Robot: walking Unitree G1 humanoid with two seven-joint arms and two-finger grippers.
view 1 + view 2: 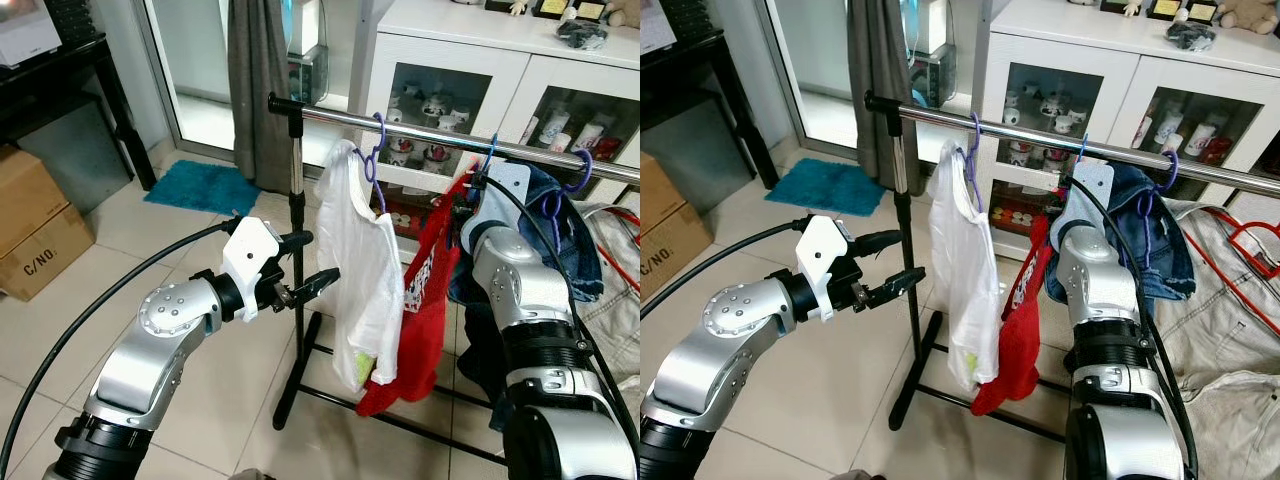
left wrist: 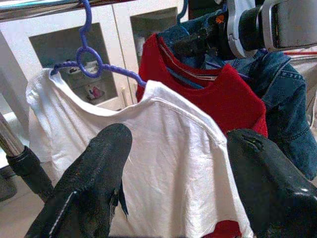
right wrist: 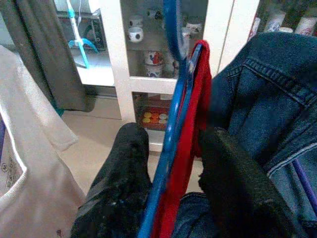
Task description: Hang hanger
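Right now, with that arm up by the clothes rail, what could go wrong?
The right gripper is open around the blue hanger carrying the red shirt; if the hook misses the rail, the shirt could drop. The arm is crowded against the denim jacket and may snag it. The open left gripper could brush the white shirt.

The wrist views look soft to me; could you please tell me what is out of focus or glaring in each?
Left wrist view: claw fingers blurred, white shirt fairly sharp. Right wrist view: fingers and blue hanger soft, cabinet bright. Left eye view: rail glints.
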